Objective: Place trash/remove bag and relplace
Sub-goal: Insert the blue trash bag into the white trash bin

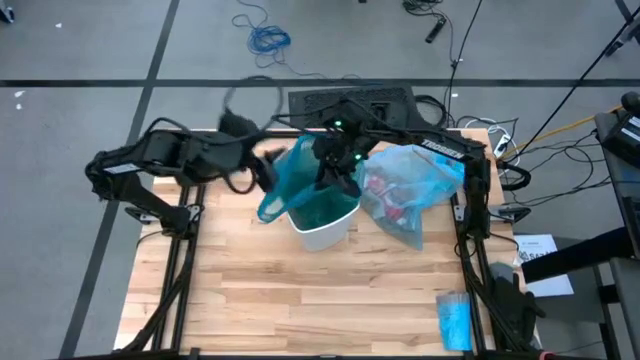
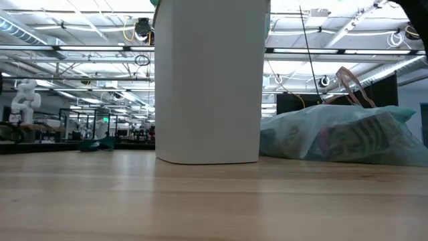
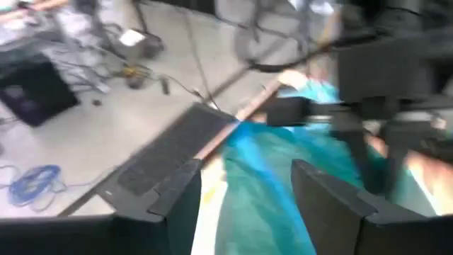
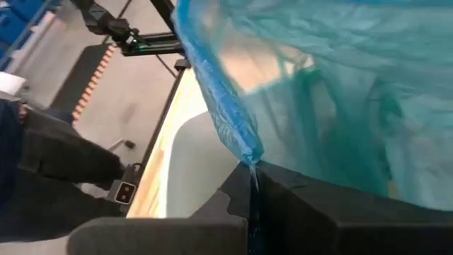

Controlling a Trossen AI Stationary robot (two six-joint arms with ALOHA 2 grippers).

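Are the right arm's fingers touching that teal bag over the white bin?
Touching. The right wrist view shows the right gripper with its fingers closed on the teal bag, its edge pinched between them.

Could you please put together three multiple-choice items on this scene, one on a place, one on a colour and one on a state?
1. Where does the filled pale blue bag lie?
A. Inside the white bin
B. On the table beside the white bin
C. On the floor

2. What colour is the liner draped over the white bin?
A. Teal-green
B. Black
C. Yellow

3. How does the right hand stand?
A. Wide open over bare table
B. Shut on the teal-green liner's edge
C. Shut on a bottle

Answers:
1. B, as both the high and low views show it resting on the tabletop next to the bin.
2. A, as the high view shows.
3. B, as the right wrist view shows the liner's edge pinched between the closed fingers.
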